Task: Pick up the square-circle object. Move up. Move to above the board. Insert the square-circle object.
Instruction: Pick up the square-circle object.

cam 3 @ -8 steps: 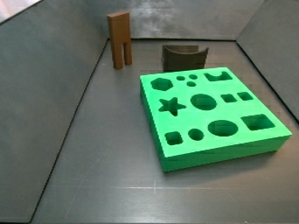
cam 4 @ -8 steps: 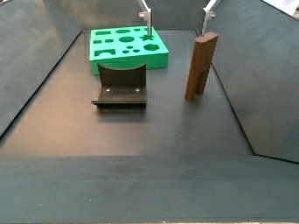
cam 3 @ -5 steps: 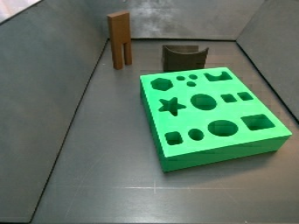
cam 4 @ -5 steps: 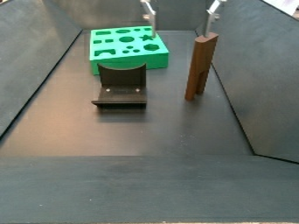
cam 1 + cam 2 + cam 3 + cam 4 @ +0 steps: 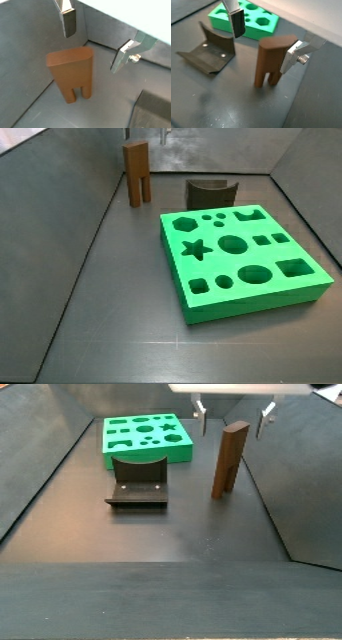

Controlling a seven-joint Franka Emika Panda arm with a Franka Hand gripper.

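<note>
Robot test cell in a lab, dark walled floor [image 5: 160,534], dark fixture [image 5: 138,481], green board [image 5: 241,258] of shaped cut-outs, gripper [image 5: 264,36] open above square-circle object [image 5: 271,62]

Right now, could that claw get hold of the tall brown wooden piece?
Probably yes. The claw hangs open just above the square-circle object, a finger to each side of its top, not touching. The piece stands upright with nothing in between.
</note>
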